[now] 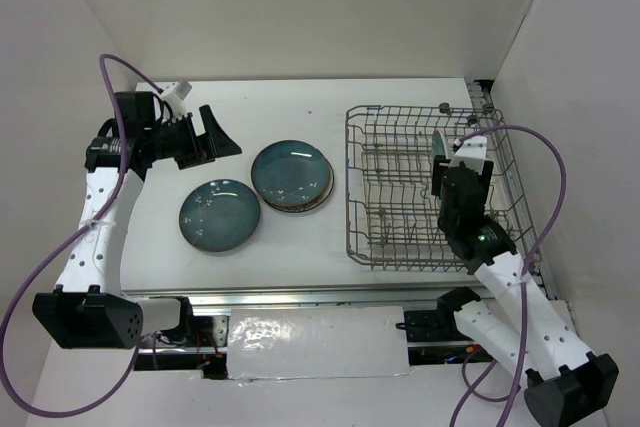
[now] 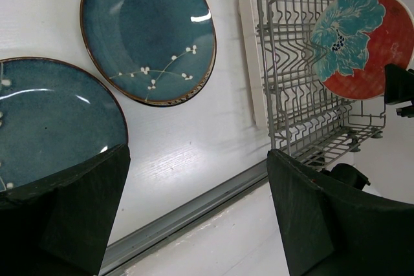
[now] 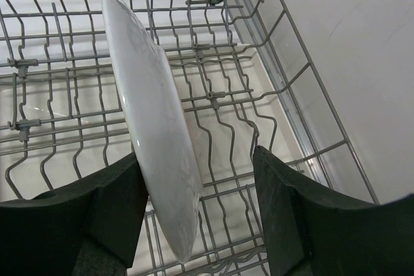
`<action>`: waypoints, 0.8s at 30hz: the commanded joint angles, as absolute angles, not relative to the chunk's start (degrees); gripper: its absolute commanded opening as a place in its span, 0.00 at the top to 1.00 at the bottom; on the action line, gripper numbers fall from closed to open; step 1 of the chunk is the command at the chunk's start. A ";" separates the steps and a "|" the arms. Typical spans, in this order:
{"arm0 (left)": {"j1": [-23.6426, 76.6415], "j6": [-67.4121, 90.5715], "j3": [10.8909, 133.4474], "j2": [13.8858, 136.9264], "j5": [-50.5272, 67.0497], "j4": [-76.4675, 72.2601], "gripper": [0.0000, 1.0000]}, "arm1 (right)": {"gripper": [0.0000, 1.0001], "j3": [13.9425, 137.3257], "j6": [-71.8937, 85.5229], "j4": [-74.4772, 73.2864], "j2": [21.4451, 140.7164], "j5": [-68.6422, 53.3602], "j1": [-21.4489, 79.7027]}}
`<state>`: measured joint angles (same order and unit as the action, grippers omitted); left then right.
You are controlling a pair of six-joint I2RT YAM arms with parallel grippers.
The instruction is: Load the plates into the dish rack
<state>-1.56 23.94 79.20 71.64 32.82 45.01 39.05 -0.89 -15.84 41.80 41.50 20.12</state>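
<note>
Two dark teal plates lie on the table: one at the front left (image 1: pixel 220 214) (image 2: pixel 45 121), and one behind it (image 1: pixel 290 175) (image 2: pixel 149 30) that rests on a pale rim of something mostly hidden. The red plate with a turquoise flower (image 2: pixel 362 43) stands on edge between tines in the dish rack (image 1: pixel 360 187) (image 2: pixel 278 63). Its white underside (image 3: pixel 152 127) shows as a narrow slanting strip in the right wrist view. My right gripper (image 1: pixel 447 172) (image 3: pixel 194 159) is open around the plate's upper edge; the plate is against the left finger and the right finger stands apart. My left gripper (image 1: pixel 215 137) (image 2: pixel 197 153) is open and empty, above the table's left.
The rack's wire wall (image 3: pixel 304 50) runs close to the right side wall. A white mat (image 2: pixel 249 63) lies under the rack. A metal rail (image 2: pixel 194 214) runs along the table's front edge. White walls enclose the table.
</note>
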 commanded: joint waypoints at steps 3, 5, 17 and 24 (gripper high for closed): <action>-1.32 22.94 80.07 69.79 32.87 44.03 0.01 | 0.30 41.92 -0.09 -14.50 42.89 44.47 20.13; -1.41 23.03 80.16 69.87 32.78 44.12 0.01 | 0.26 42.45 2.54 -14.77 43.42 44.56 19.78; -1.32 23.03 80.33 69.87 33.05 43.86 0.01 | 0.24 48.43 11.25 -19.60 49.40 39.47 15.91; -1.32 23.03 80.33 70.05 33.13 43.86 0.01 | 0.28 48.69 13.18 -19.86 48.16 37.62 14.50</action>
